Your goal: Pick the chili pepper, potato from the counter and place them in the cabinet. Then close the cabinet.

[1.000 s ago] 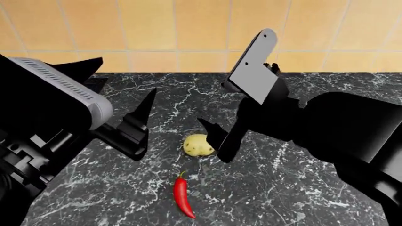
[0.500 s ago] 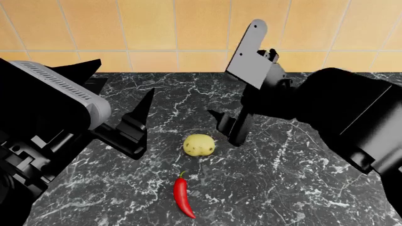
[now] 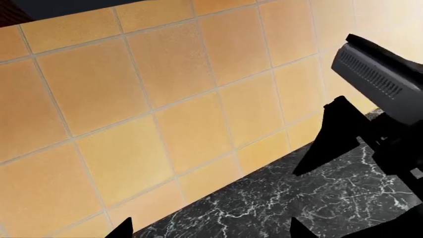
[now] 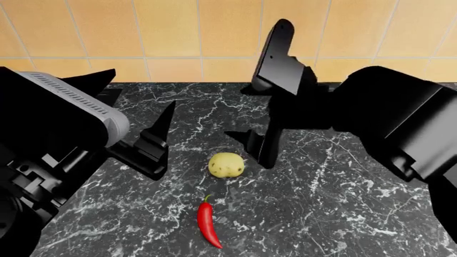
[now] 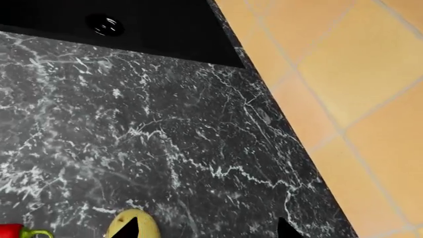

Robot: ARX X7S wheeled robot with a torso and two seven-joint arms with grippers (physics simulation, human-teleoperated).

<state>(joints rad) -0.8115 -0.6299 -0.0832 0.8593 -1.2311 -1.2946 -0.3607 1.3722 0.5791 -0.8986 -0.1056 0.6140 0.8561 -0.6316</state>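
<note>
The pale-yellow potato lies on the black marble counter, with the red chili pepper just in front of it. My right gripper hangs open right behind the potato, its nearer fingertip close to the potato's far right side. In the right wrist view the potato shows partly behind one fingertip of the right gripper, and the chili pepper peeks in at the frame's edge. My left gripper is open and empty to the left, seen in its wrist view facing the wall. Only a dark corner of the cabinet is in view, in the left wrist view.
An orange tiled wall rises behind the counter. A matte black sink basin with a drain lies beyond the counter in the right wrist view. The right arm's grey housing shows in the left wrist view.
The right gripper pulled back from the potato's side, then turned at the wrist and settled just behind it. Potato, chili pepper and left arm have not moved.
</note>
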